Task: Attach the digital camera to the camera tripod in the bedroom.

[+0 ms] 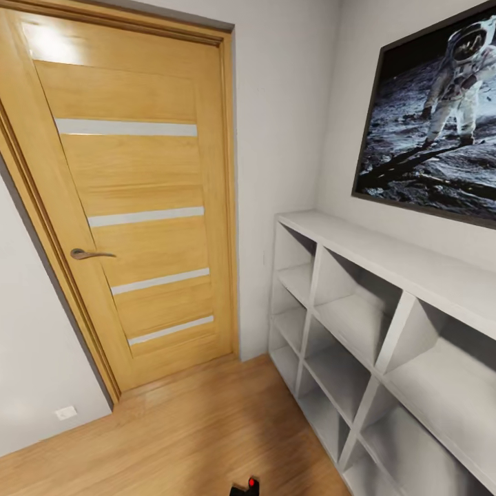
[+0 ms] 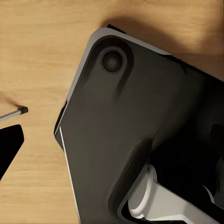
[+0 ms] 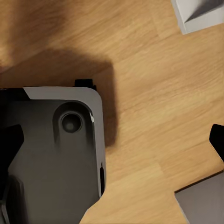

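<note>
- A closed light-wood door (image 1: 134, 207) with four frosted strips and a metal lever handle (image 1: 89, 254).
- White walls (image 1: 286, 103) and a wood plank floor (image 1: 179, 434).
- White cube shelves (image 1: 372, 324) beneath a framed astronaut picture (image 1: 434, 117).

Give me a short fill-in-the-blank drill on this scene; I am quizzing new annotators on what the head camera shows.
1. The wooden door with a metal handle is ____.
2. The framed picture on the wall shows an ____.
3. The white cube shelves stand directly ____ that picture.
4. The floor is made of light ____.

Missing words: closed; astronaut; below; wood
</note>
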Controlling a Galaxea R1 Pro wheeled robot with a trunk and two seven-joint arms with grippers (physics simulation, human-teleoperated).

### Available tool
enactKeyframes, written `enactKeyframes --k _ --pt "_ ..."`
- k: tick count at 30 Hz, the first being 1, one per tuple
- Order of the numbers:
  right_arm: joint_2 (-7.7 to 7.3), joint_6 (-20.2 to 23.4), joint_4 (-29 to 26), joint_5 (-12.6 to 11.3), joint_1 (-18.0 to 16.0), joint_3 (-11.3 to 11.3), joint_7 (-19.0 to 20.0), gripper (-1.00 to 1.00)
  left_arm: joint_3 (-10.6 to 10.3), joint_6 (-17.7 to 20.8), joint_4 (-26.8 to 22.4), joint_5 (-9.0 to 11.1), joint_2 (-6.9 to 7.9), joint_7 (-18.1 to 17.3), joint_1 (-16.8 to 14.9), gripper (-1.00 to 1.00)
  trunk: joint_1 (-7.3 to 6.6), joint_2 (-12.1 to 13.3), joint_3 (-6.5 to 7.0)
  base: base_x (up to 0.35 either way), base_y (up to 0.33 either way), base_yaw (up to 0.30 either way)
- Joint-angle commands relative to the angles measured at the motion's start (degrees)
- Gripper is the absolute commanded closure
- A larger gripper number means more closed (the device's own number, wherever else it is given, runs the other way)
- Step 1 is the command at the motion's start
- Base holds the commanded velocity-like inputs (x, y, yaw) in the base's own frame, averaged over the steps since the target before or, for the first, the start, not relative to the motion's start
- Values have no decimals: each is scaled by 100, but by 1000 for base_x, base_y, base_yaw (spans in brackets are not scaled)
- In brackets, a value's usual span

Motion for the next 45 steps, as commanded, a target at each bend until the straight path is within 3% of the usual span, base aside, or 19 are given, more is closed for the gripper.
enactKeyframes --k 1,45 --pt "0 -21 18 -58 -10 37 27 -100 25 -3 -11 -3 -3 2 2 -100 4 -12 -11 68 0 -30" --pt "10 -12 17 -46 -10 37 27 -100 26 -3 -16 -4 -26 3 2 -100 4 -12 -11 5 0 -220"
